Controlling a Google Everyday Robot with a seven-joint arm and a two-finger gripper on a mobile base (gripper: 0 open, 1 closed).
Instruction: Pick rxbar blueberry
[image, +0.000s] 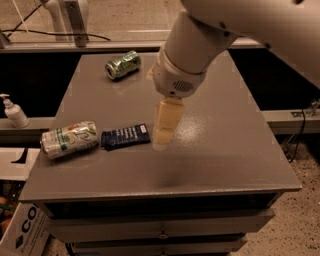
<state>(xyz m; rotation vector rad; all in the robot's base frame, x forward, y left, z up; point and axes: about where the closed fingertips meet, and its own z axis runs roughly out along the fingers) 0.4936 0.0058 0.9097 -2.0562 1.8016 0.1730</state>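
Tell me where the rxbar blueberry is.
Camera view: the rxbar blueberry lies flat on the table, near left, between the white-and-green can and the gripper.

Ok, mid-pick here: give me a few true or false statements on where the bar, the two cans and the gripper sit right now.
1. The rxbar blueberry lies flat on the table, between the white-and-green can and the gripper. True.
2. The gripper has the bar lifted off the table. False: the bar lies on the tabletop, and the gripper is beside it, on the side away from the white-and-green can.
3. The green can stands upright by the front edge. False: it lies on its side near the far edge.
4. The white-and-green can lies on its side next to the bar. True.
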